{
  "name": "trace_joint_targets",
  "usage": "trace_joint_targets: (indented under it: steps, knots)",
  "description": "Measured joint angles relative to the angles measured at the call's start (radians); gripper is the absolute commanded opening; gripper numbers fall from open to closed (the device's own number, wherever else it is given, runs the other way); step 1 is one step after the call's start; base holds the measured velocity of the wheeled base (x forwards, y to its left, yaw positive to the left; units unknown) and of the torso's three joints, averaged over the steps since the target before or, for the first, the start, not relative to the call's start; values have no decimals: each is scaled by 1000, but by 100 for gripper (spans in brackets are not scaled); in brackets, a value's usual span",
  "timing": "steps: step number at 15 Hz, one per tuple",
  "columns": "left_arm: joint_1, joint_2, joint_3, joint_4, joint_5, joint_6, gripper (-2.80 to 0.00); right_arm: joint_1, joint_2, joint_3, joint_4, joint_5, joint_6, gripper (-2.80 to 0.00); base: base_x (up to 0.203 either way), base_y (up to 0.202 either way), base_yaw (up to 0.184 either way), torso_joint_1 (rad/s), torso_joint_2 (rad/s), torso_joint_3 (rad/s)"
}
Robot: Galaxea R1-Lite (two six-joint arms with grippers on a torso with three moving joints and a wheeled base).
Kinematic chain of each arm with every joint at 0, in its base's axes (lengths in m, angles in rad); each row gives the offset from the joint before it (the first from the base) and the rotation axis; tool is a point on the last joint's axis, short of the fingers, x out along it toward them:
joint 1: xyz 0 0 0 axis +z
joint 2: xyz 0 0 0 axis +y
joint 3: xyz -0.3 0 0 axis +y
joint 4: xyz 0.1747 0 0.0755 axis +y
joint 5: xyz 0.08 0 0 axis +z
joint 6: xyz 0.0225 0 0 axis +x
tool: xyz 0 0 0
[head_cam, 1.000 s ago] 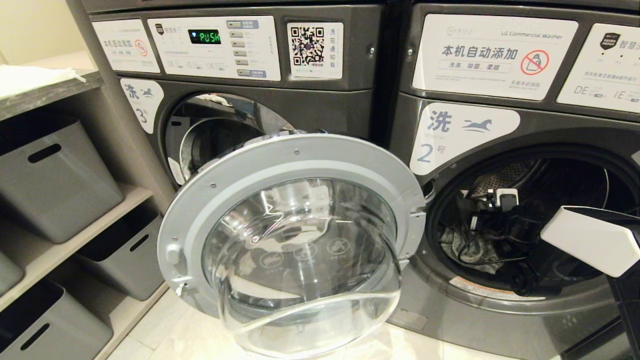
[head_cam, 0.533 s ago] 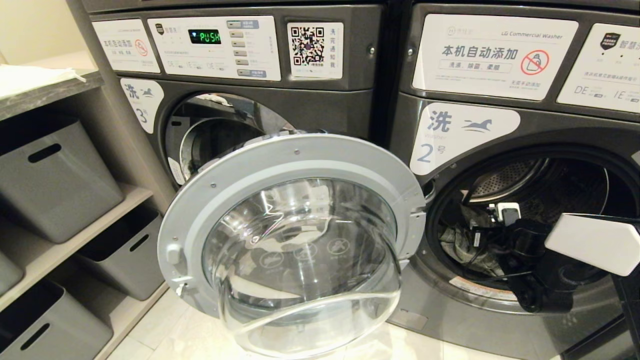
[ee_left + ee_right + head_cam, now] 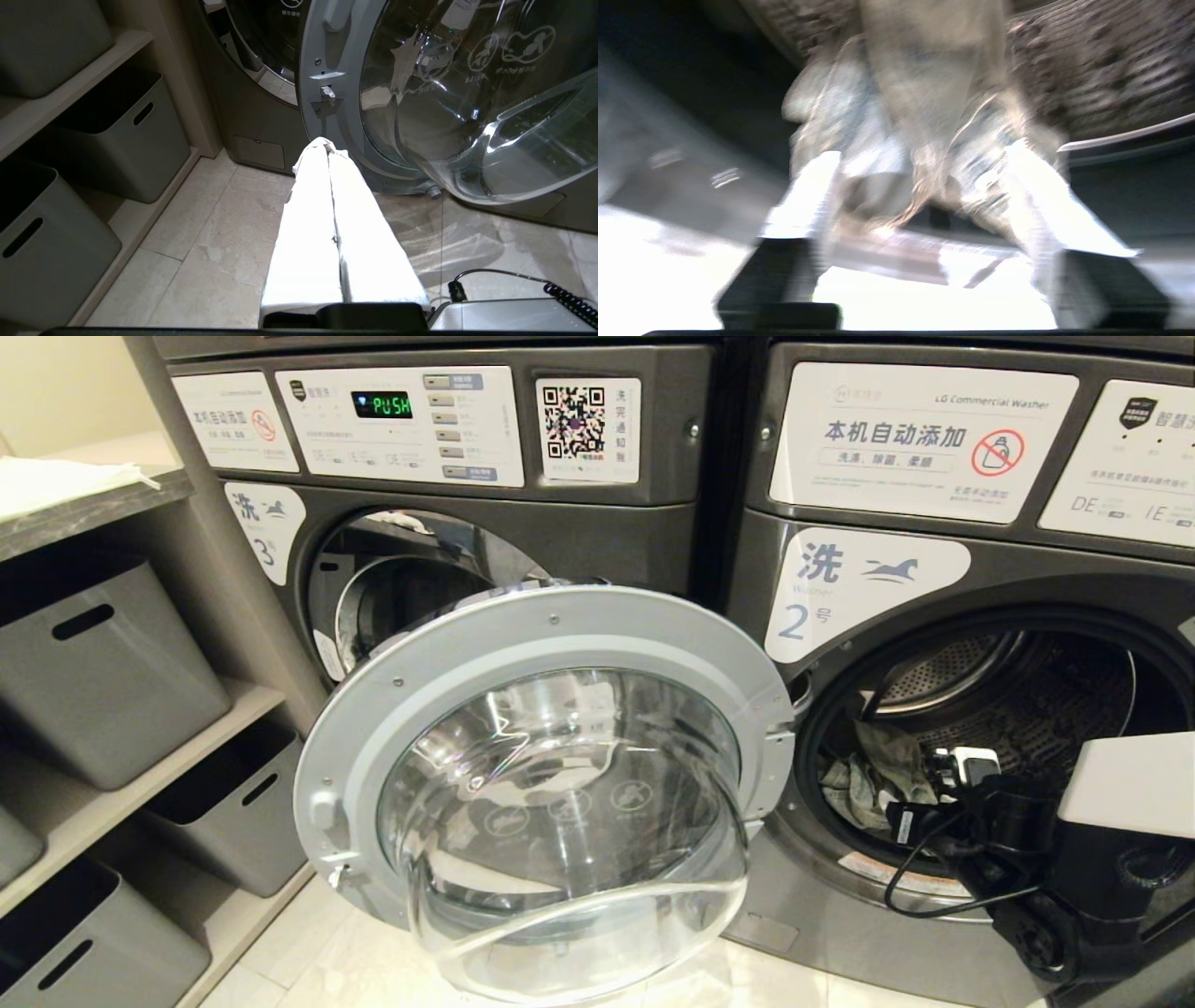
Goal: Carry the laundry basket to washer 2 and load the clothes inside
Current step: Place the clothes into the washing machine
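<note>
Shelves: on your far left you have grey storage bins [image 3: 103, 672] stacked on the shelving
Washer 3: you see washer 3 [image 3: 448, 551] next, its display reading PUSH; much of its front is covered by the open door
Open door: the round glass door [image 3: 551, 784] of washer 2 is swung out leftward, hinged at that drum's left edge
Left gripper: your left gripper [image 3: 327, 149] hangs low above the floor tiles, just in front of the open door's lower rim; its white fingers [image 3: 310, 219] lie pressed together with nothing between them
Washer 2: you have washer 2 [image 3: 868, 588] on the right with its drum mouth uncovered
Clothes: the clothes [image 3: 873, 775] lie inside that drum, at its lower left
Right gripper: your right gripper [image 3: 924, 186] sits at the drum's mouth, just right of the clothes; its fingers are spread wide, the cloth lying beyond and between them; the blur keeps you from telling whether they touch it
</note>
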Motion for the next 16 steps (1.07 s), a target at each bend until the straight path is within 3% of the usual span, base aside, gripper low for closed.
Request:
trace_joint_targets:
  steps: [2, 6, 11, 16]
  knots:
    - [0, 0, 0, -1, 6, -48, -280, 14, -21, 40, -1, 23, 51, -280, 0, 0, 0, 0, 0, 0]
    - [0, 0, 0, -2, 5, -53, -280, -51, 7, 40, 0, 150, 61, -280, 0, 0, 0, 0, 0, 0]
    - [0, 0, 0, -1, 5, -54, -280, -30, 38, -8, 0, 155, 16, -280, 0, 0, 0, 0, 0, 0]
    - [0, 0, 0, -1, 6, -56, -280, -36, 87, -89, 82, 194, 14, -280, 0, 0, 0, 0, 0, 0]
